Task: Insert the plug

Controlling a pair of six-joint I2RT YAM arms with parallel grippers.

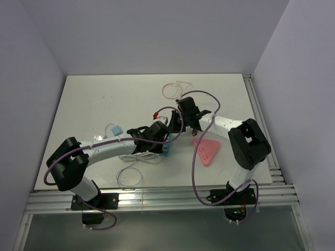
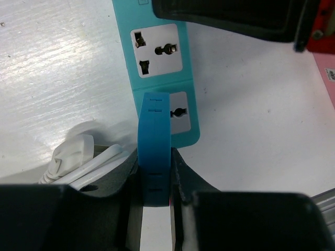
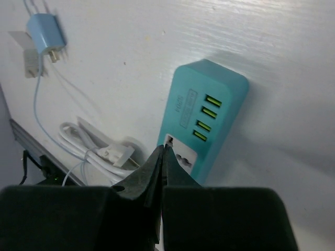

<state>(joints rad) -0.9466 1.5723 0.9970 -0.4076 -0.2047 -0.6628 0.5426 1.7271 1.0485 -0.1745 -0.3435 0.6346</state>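
L fingers [image 2: 193,183]: clenched on narrow blue plug [image 2: 154,141], edge-up, tip over lower socket of teal power strip [image 2: 159,83], not seated. R fingers [image 3: 138,183]: pinched fully together, nothing between, tips just above strip's socket end. Flat on white worktop [image 3: 131,63], green USB ports at end away from R wrist. Beside strip, white cable coil [image 2: 73,157]. Well apart, light-blue charger [image 3: 46,32], prongs showing. Near R arm, pink triangular piece [image 1: 208,150].

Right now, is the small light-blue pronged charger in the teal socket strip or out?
Out: the charger lies prongs bare, apart from the strip.
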